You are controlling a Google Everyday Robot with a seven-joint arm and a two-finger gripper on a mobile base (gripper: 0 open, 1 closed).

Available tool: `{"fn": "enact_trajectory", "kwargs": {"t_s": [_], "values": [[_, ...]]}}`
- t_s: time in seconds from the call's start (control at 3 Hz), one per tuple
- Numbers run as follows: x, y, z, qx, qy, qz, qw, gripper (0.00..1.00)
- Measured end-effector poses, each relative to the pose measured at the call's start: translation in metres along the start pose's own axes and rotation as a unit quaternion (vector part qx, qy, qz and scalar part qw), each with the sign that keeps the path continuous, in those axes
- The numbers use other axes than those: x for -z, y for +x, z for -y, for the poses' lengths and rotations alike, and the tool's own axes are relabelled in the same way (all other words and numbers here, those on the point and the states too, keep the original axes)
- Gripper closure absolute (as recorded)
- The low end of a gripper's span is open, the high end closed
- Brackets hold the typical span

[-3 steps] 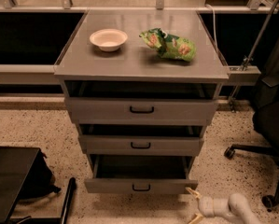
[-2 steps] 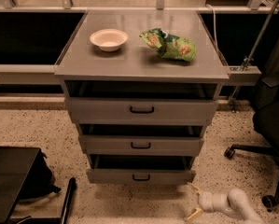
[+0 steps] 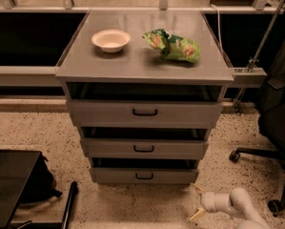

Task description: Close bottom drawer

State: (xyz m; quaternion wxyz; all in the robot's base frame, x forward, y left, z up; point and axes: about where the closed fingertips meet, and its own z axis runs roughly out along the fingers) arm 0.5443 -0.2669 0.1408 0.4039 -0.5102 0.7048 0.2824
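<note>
**Bottom drawer (image 3: 113, 175) almost home, gripper (image 3: 197, 202) beside it**

The drawer sits lowest in the cabinet (image 3: 142, 69), its front seemingly near flush under the middle drawer (image 3: 108, 148). The gripper hangs low by the floor just right of it, fingers spread, grasping nothing. Any last push should land flat and square near the handle (image 3: 144, 176).

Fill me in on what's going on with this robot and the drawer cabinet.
A robot arm is working at the grey cabinet's bottom drawer. Its gripper hangs low by the floor, just right of that drawer's front, open and touching it with one finger. The drawer looks pushed in or nearly so, its front about in line with the middle drawer above. A white bowl and a green snack bag lie on the cabinet top.
</note>
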Motion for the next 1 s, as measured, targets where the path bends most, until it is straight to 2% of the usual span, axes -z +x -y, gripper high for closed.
{"fn": "enact_trajectory", "kwargs": {"t_s": [0.33,0.67,1.0], "values": [[-0.007,-0.009,0.046,-0.011,0.016,-0.029,0.9994,0.00],[-0.012,-0.022,0.080,-0.019,0.040,-0.053,0.9976,0.00],[-0.012,-0.022,0.080,-0.019,0.040,-0.053,0.9976,0.00]]}}
